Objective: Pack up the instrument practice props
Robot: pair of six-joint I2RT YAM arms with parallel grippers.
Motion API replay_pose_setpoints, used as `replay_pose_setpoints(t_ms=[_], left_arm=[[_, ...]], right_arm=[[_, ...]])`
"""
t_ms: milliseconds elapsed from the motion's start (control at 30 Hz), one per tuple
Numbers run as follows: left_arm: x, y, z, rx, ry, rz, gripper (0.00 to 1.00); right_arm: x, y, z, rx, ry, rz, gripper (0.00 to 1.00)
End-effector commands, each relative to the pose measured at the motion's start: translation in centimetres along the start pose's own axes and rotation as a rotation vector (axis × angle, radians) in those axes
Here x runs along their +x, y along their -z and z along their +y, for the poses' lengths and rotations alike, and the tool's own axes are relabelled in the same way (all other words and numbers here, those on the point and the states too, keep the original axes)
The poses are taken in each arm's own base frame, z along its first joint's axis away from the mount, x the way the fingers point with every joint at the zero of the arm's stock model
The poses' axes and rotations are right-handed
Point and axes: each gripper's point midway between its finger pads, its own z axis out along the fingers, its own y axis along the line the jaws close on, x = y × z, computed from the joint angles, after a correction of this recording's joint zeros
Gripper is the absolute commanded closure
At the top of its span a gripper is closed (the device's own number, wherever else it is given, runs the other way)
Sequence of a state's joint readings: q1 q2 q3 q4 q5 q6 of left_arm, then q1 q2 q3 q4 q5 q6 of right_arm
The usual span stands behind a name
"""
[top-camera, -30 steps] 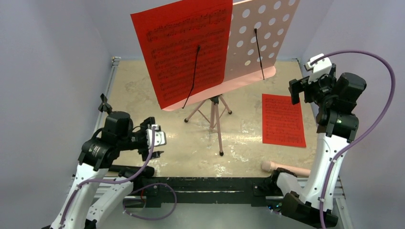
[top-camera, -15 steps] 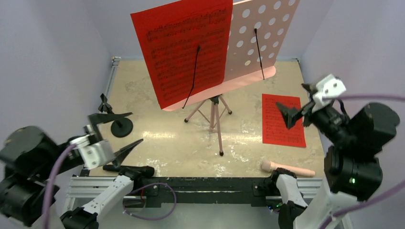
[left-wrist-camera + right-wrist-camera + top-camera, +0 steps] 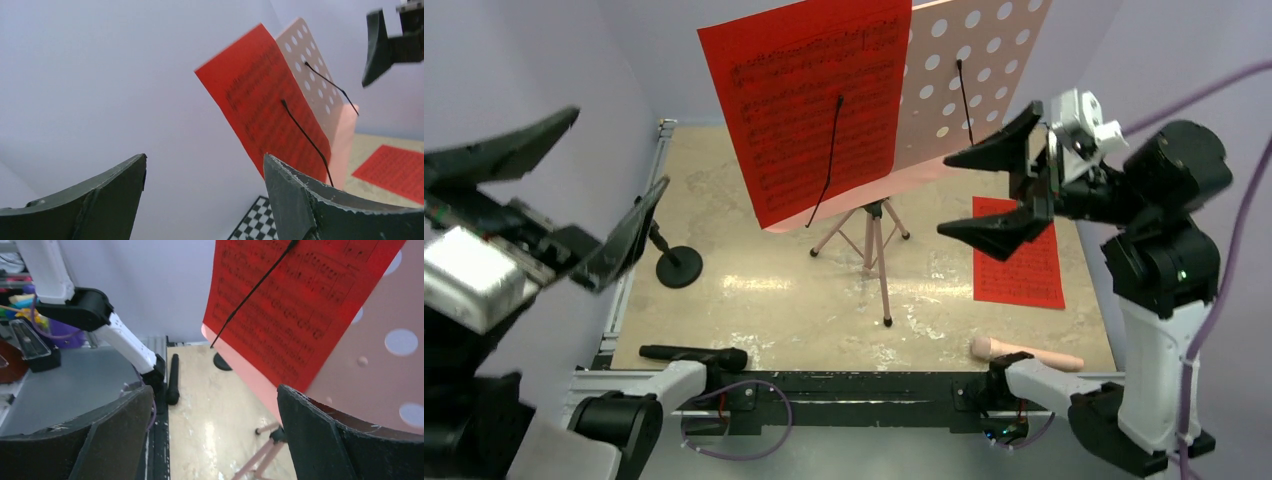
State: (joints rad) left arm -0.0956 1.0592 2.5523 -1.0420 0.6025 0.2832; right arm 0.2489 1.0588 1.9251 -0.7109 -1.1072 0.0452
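The pink music stand's perforated desk (image 3: 984, 60) stands at the back on thin tripod legs (image 3: 874, 240). A red sheet (image 3: 814, 100) is held on the desk by a black wire. A second red sheet (image 3: 1019, 260) lies flat at the right. The peach tube (image 3: 1024, 352) lies at the front right. The black round-base peg stand (image 3: 679, 265) is at the left. My left gripper (image 3: 622, 145) is raised high, open and empty. My right gripper (image 3: 944, 195) is open and empty, raised beside the desk's right lower edge. The right wrist view shows the sheet (image 3: 300, 300) and desk (image 3: 380, 370) close ahead.
A black cylinder (image 3: 694, 353) lies along the front left edge. Lilac walls close in the table on three sides. A black-and-white chessboard (image 3: 257, 222) shows low in the left wrist view. Both arm bases sit on the front rail (image 3: 844, 385).
Both arms have risen from low positions to high up near the camera. The right gripper has swung left toward the stand's desk. The peg stand, partly hidden at first, now shows its base.
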Motion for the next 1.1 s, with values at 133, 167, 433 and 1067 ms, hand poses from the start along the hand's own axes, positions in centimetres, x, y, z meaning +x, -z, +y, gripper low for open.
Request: replay_pose_setpoints(t_ms=[133,167,433,1067], left_arm=[[-1.0,-9.7,5.0,0.043,0.196,-0.203,0.15],[-0.8,-10.2,5.0,0.065,0.207,-0.211,0.17],[-1.2,-10.6,3.1,0.206,0.270,-0.266,0.28],[-0.2,-7.7,2.6,0.087,0.077,-0.181,0.18]], right_arm=[[-1.1,-3.2,-0.8,-0.021,-0.009,-0.045,0.04],[-0.8,-3.5,-0.8,-0.018,-0.007,-0.046,0.04],[2.3,-4.9,-1.3,0.057,0.025,-0.014,0.03],[3.1,-12.3,-1.0,-0.115,-0.104,-0.042,0.02]])
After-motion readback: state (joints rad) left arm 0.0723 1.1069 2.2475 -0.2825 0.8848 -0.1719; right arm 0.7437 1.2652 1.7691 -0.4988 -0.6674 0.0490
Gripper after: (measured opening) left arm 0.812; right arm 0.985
